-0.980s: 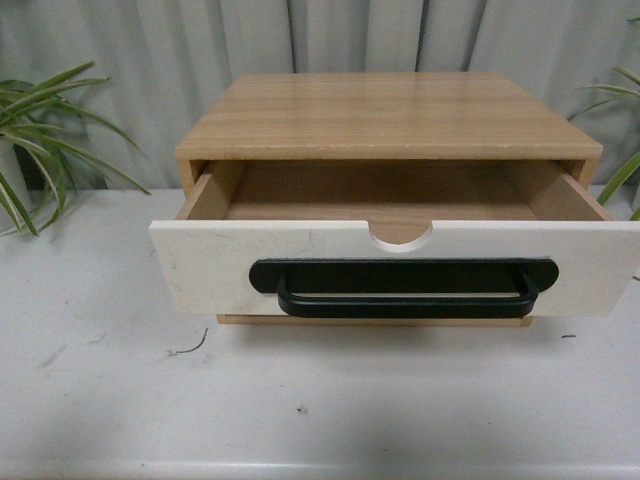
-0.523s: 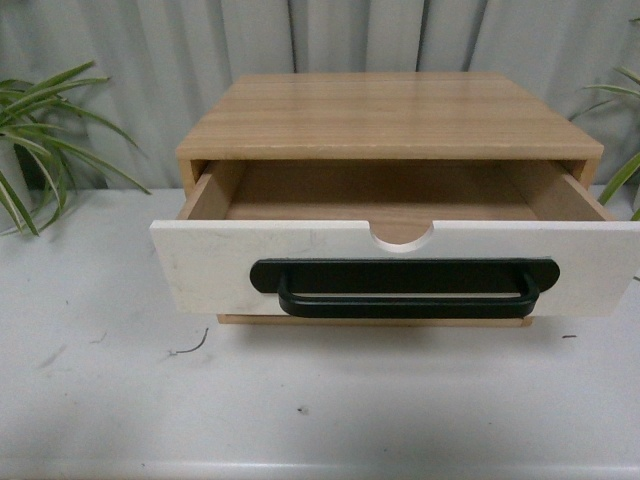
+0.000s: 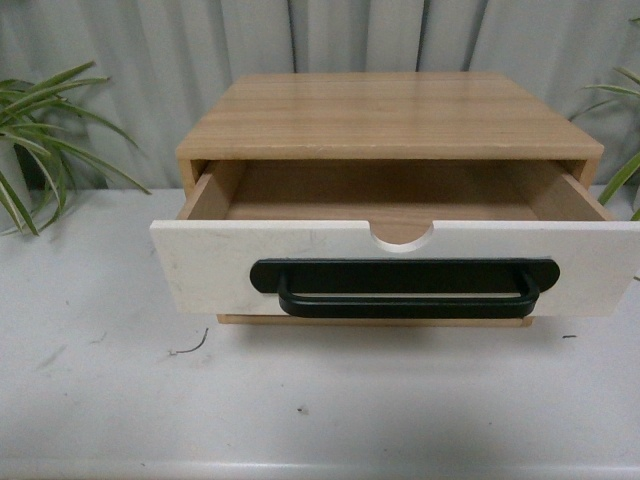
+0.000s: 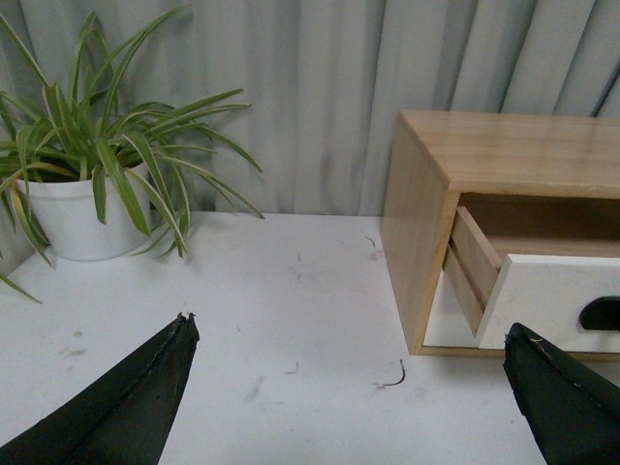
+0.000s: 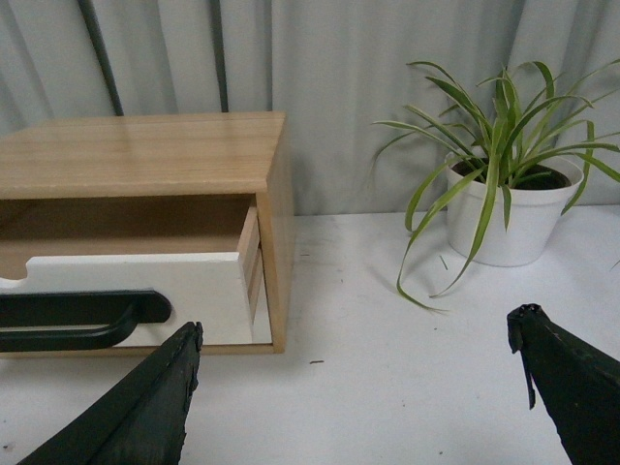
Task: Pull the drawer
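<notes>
The drawer [image 3: 200, 265] has a white front, a wide black bar handle [image 3: 404, 290] and a semicircular notch in its top edge. It stands pulled well out of the wooden cabinet [image 3: 385, 115], and its inside looks empty. Neither arm shows in the front view. My left gripper [image 4: 349, 334] hangs open above the white table, left of the cabinet [image 4: 417, 213], nothing between its fingers. My right gripper [image 5: 354, 334] is open too, over the table to the right of the drawer [image 5: 194, 291], holding nothing.
A potted plant in a white pot [image 4: 82, 228] stands left of the cabinet, another plant [image 5: 509, 218] to its right. Grey curtains [image 3: 330, 35] hang behind. The cabinet sits on a white table [image 3: 320, 400] with small scuffs and a bit of wire [image 3: 190, 348].
</notes>
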`<state>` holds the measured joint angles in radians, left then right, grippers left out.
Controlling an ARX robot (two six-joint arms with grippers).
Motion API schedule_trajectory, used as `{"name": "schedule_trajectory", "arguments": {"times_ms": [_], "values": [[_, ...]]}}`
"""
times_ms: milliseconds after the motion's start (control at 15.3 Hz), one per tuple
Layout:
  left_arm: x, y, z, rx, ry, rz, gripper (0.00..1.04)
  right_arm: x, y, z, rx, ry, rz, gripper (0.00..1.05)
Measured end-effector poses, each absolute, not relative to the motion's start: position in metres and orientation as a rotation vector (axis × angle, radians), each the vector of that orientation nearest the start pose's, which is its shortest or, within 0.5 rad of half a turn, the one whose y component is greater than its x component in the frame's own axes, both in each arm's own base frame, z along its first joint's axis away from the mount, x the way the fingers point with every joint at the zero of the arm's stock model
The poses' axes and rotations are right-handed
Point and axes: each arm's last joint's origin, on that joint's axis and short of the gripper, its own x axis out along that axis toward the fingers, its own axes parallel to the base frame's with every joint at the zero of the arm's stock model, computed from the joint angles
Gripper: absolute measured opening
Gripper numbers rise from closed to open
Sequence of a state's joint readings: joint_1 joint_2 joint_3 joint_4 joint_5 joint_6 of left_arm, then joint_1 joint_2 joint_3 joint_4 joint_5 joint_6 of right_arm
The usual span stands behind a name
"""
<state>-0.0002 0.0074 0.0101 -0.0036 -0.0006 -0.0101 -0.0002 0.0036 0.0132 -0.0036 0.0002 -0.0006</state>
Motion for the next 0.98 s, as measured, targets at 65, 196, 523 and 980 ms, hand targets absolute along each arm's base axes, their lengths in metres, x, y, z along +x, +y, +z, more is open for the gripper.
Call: {"name": "schedule_trajectory", "arguments": {"times_ms": [65, 196, 523, 980], "values": [[0.0975, 0.0, 0.166, -0.01, 0.001, 0.0, 0.98, 0.0971, 0.0, 0.1674, -0.001, -0.006, 0.0, 0.98], [0.0975, 0.0, 0.166, -0.01, 0.001, 0.0, 0.98, 0.0971, 0.0, 0.1674, -0.001, -0.006, -0.001, 0.98], [0.0975, 0.0, 0.166, -0.01, 0.001, 0.0, 0.98, 0.0971, 0.0, 0.1674, -0.001, -0.006, 0.0, 0.98], [0.0975, 0.0, 0.166, -0.01, 0.001, 0.0, 0.98, 0.0971, 0.0, 0.1674, -0.001, -0.006, 0.0, 0.98]]}}
